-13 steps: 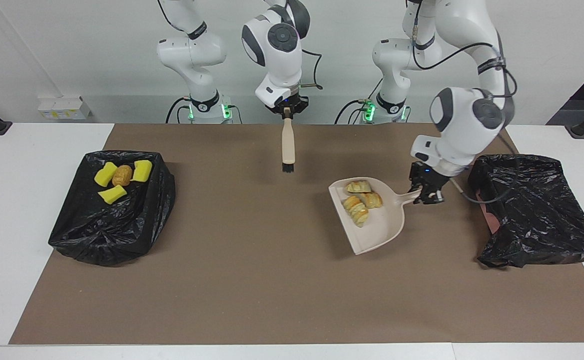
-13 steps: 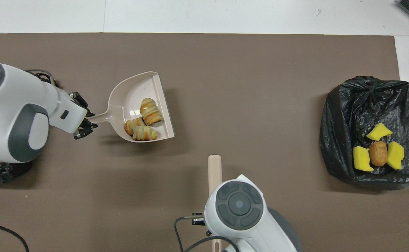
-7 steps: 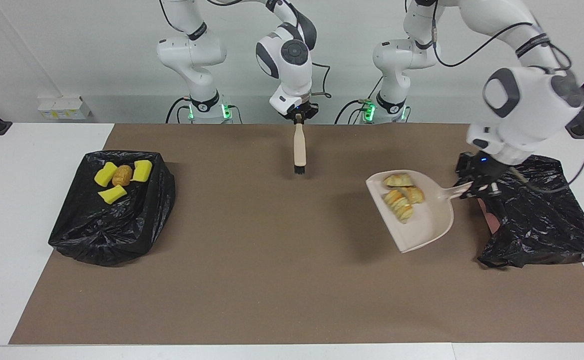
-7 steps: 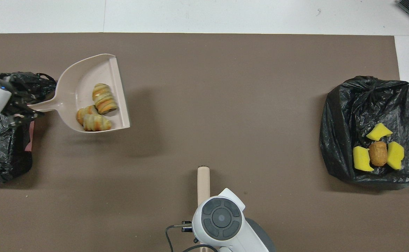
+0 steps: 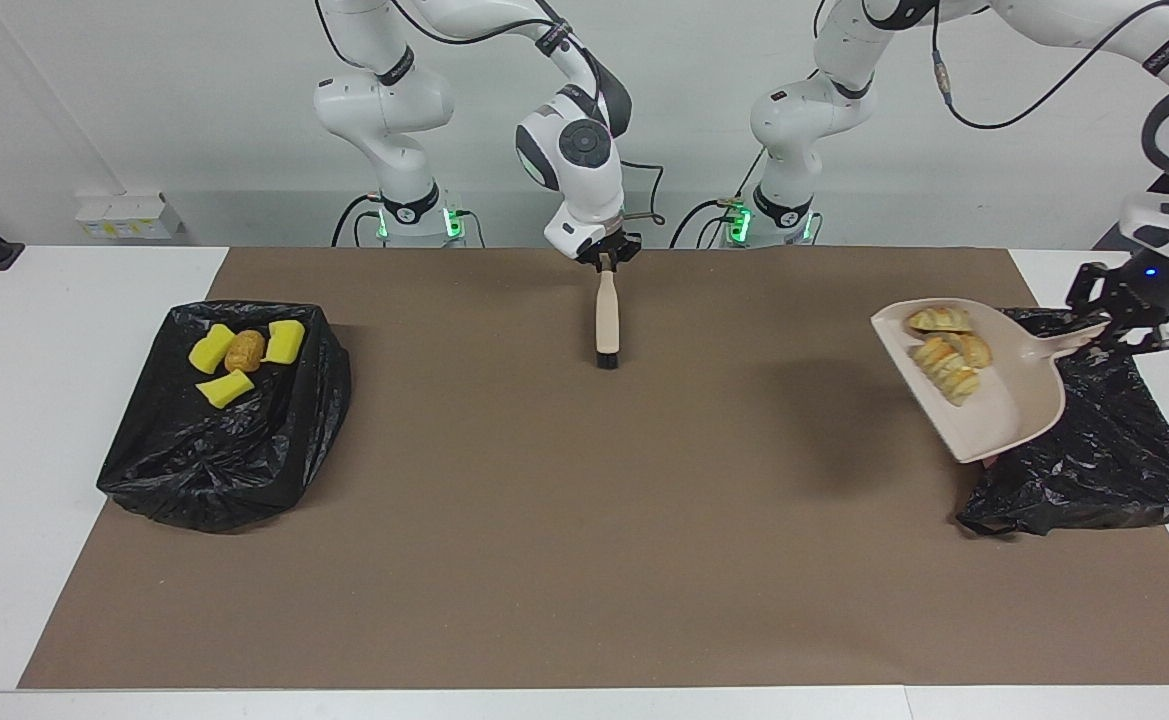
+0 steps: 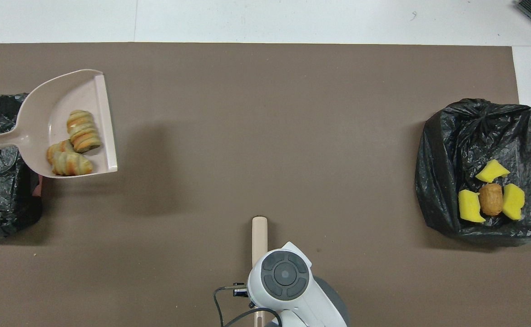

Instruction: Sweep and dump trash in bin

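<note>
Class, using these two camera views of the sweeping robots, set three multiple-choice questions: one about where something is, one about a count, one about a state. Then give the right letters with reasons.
1. Where are the bread pieces?
A. On the mat
B. In the dustpan
C. In the bin bag with the sponges

2. How many yellow sponge wedges lie in the bin bag at the right arm's end?
A. One
B. Three
C. Five

3. What is the state of the dustpan?
A. Lifted and held by its handle
B. Flat on the mat
C. Upside down in a bag

Answers:
1. B, the striped pieces lie in the pan's tray.
2. B, three wedges surround the brown lump.
3. A, the left gripper holds its handle over the other bin bag, a shadow on the mat below it. The right gripper holds the brush roughly level.
</note>
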Available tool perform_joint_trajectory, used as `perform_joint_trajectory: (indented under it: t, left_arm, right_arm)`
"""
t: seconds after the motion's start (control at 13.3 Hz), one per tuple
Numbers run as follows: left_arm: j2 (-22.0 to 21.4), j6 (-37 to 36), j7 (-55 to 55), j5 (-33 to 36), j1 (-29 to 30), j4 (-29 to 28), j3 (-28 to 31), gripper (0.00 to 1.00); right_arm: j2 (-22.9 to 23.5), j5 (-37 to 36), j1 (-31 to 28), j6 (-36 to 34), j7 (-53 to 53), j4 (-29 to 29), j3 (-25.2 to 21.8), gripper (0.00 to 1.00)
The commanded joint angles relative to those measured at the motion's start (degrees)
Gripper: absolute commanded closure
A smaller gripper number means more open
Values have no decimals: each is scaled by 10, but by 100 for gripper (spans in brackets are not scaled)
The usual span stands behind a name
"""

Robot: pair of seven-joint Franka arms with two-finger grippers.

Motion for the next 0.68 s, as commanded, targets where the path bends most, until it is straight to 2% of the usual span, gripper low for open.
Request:
perform_joint_trajectory:
  t: [0.0,0.08,0.23,0.45,0.6]
  left_arm:
    - [23,-18,37,64,27,52,-3,100]
    - [30,-12,52,88,45,67,-4,100]
    - [38,24,85,125,72,84,-4,100]
    - [44,95,86,254,69,80,-6,100]
    - [44,113,80,291,65,77,-6,100]
  right_arm:
    - [6,-54,-9,16,-8,-1,5,0]
    - [8,-81,-12,13,-8,13,0,0]
    - [-3,-84,-11,8,-6,39,-26,0]
    - [-27,-89,-10,7,-14,68,-109,0]
    - [-23,-144,-12,7,-40,87,-156,0]
